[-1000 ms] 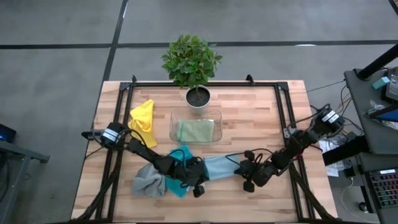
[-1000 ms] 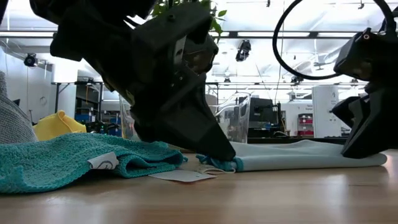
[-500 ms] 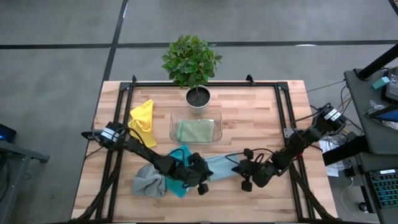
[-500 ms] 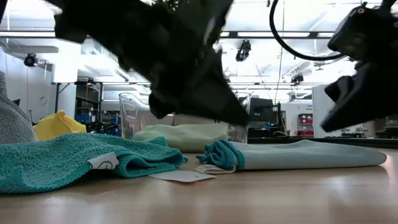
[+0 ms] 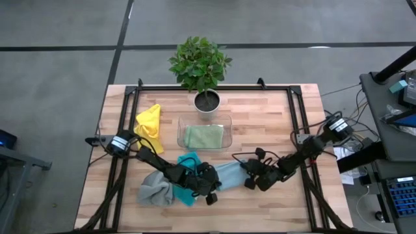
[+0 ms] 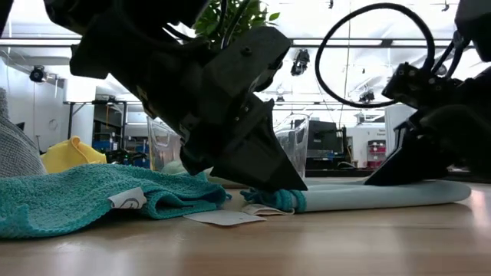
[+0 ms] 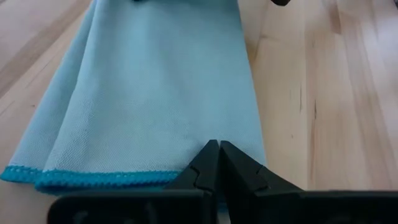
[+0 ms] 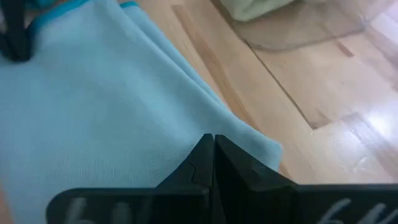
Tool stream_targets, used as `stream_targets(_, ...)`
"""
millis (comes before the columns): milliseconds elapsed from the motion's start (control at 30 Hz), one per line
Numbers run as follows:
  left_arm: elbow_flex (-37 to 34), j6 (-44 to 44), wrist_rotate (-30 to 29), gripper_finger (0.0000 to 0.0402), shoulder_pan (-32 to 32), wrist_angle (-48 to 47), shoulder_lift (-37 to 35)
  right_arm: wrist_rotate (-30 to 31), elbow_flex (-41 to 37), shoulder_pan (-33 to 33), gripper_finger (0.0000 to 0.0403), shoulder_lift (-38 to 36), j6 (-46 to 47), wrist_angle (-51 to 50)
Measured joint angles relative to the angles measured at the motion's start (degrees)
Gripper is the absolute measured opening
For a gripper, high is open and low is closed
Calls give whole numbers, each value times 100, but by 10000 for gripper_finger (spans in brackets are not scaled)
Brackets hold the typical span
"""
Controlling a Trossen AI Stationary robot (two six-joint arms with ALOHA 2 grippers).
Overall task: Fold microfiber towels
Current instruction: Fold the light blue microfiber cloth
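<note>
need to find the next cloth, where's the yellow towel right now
In the high view the yellow towel lies bunched on the table's left side, far from both grippers, left of the clear tray.

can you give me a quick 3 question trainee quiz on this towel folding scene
1. True or false: the sage green towel lies inside the clear plastic tray.
2. Which towel are both shut grippers on? A) yellow towel B) light blue towel C) grey towel
3. Fill in: the potted plant stands at the table's far edge, just behind the ____.

Key
1. True.
2. B. The left gripper is shut at the hemmed edge of the light blue towel, the right gripper at its opposite end.
3. Tray.
</note>
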Motion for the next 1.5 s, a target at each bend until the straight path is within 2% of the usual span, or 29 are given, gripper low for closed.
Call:
stream_targets(167, 0, 4, 52, 3, 0, -39, -15, 1, -22, 1, 9, -32, 76, -26)
stream_targets(633, -11, 415, 162, 3, 1, -125, -377, -421, -7, 3, 9, -947, -63, -384)
stream_targets(767, -9, 736, -145, 3, 20, -329, -387, -390, -7, -30, 9, -1125, -142, -463)
stream_targets(933, -11, 802, -644, 3, 89, -997, -387, -286, -67, -161, 9, -1047, -171, -466)
stream_targets(1067, -82, 763, -719, 3, 138, -1040, -391, 51, -170, -185, 9, -793, -68, -464)
stream_targets(1200, -161, 612, -743, 3, 156, -1031, -393, 91, -221, -189, 9, -466, 40, -465)
stream_targets(1367, -184, 603, -752, 3, 170, -1025, -395, 80, -219, -198, 9, -409, 83, -488)
stream_targets(1500, -129, 605, -745, 3, 173, -1052, -403, -337, -219, -200, 9, -813, 106, -587)
